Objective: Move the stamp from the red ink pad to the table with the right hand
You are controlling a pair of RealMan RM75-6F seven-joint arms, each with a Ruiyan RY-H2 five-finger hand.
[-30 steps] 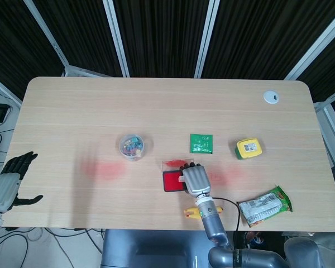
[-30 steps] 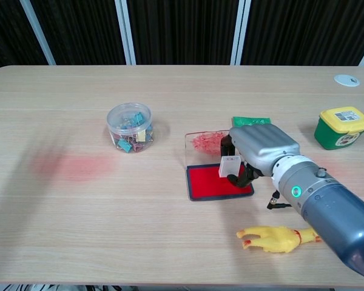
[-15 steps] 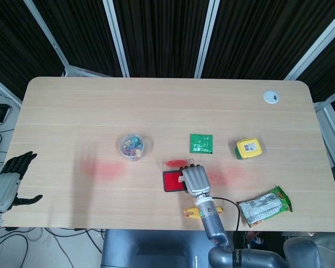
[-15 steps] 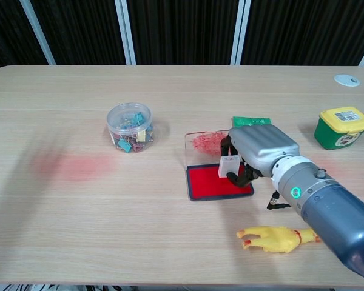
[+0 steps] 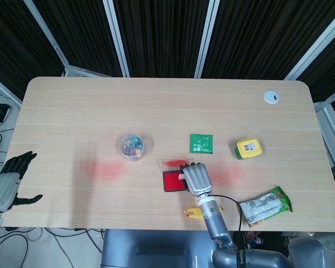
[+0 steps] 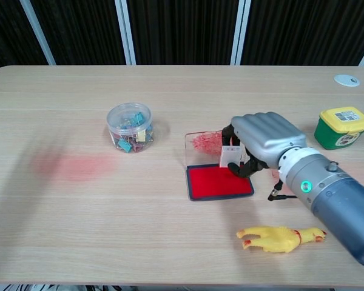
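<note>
Gripping the stamp [image 6: 230, 156] in its fingers [image 6: 238, 171], the right hand [image 6: 264, 142] is lifting it off the red ink pad [image 6: 215, 182]; next, setting it on bare table [image 6: 170, 242] at 3 o'clock.

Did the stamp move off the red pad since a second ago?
Yes. The right hand has lifted the stamp up and toward the pad's far right edge, near the clear lid. It's not on the table yet.

White stamp [image 6: 230, 156], red ink pad [image 6: 218, 182], silver right hand [image 6: 264, 138], yellow rubber chicken [image 6: 279, 237].
</note>
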